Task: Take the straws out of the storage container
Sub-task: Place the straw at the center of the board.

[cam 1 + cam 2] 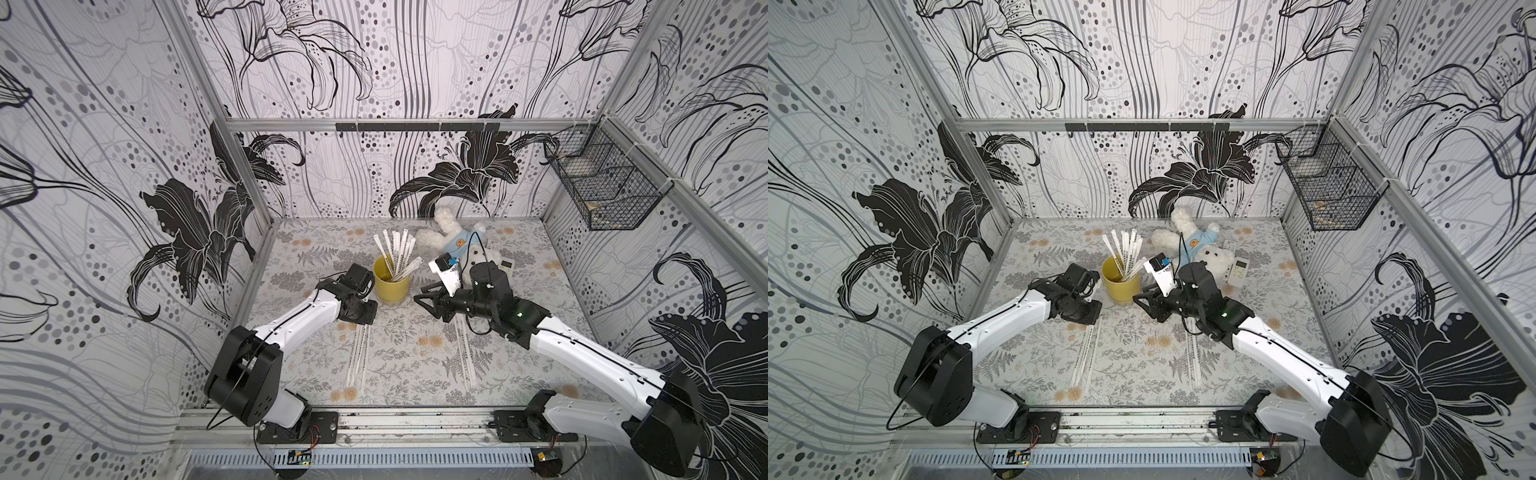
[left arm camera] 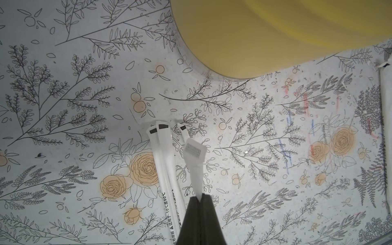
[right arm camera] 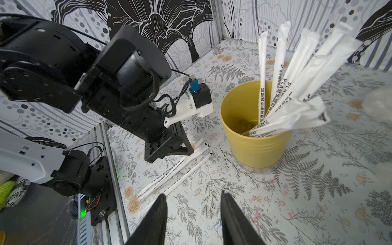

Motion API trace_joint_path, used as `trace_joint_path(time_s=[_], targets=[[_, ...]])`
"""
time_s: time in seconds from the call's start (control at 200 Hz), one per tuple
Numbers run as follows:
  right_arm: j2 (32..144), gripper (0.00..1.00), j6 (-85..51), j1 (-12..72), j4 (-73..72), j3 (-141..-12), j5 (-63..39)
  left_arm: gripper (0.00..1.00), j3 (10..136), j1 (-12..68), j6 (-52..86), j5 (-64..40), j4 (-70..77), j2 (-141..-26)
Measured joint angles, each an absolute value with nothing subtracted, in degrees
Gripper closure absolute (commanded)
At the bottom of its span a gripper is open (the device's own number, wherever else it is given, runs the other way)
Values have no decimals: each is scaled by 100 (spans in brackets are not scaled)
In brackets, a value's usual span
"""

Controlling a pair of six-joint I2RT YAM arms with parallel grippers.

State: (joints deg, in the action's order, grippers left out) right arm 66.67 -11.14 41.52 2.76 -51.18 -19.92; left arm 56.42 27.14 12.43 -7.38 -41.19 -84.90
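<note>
In a top view, the yellow storage container [image 1: 392, 284] stands upright at centre frame on the desk [image 1: 415, 370], with straws [image 1: 398, 251] fanning from it. The left claw [image 2: 199, 197] is clenched on 1 straw [image 2: 194, 157] by its paper end, over loose straws [image 2: 163, 165] lying flat. The right claw [image 3: 192, 196], released and empty, sits near the container's right side.

In a top view: storage container [image 1: 392, 286] mid-frame on worktop [image 1: 407, 365] | straws [image 1: 400, 249] in it | teddy [image 1: 453, 243] to its right | loose straws [image 1: 358, 359] below it | wire basket [image 1: 606, 187] upper right, on wall.
</note>
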Motion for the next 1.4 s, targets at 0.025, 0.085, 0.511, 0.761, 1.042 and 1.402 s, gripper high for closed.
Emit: trace_joint_path(time_s=[0.025,0.085,0.511,0.761,1.042,1.402], targets=[[6657,55,-1114,4152,274,-5118,-1990,88,5642,2711,1243,-744,-4119,-8490],[6635,55,-1114,4152,276,-5118,-1970,86,5642,2705,1245,-753,-4121,-8490],[6514,55,-1114,4152,276,-5109,-1885,81,5500,2692,1374,-727,-4097,-8488],[6484,55,-1111,4152,274,-5109,-1835,81,5426,2692,1428,-705,-4069,-8145],[6628,56,-1111,4152,325,-5179,-1684,78,5262,2692,1505,-637,-3387,-6882],[7553,57,-958,4464,915,-6584,-930,72,3343,2694,2016,-303,-434,-5498]])
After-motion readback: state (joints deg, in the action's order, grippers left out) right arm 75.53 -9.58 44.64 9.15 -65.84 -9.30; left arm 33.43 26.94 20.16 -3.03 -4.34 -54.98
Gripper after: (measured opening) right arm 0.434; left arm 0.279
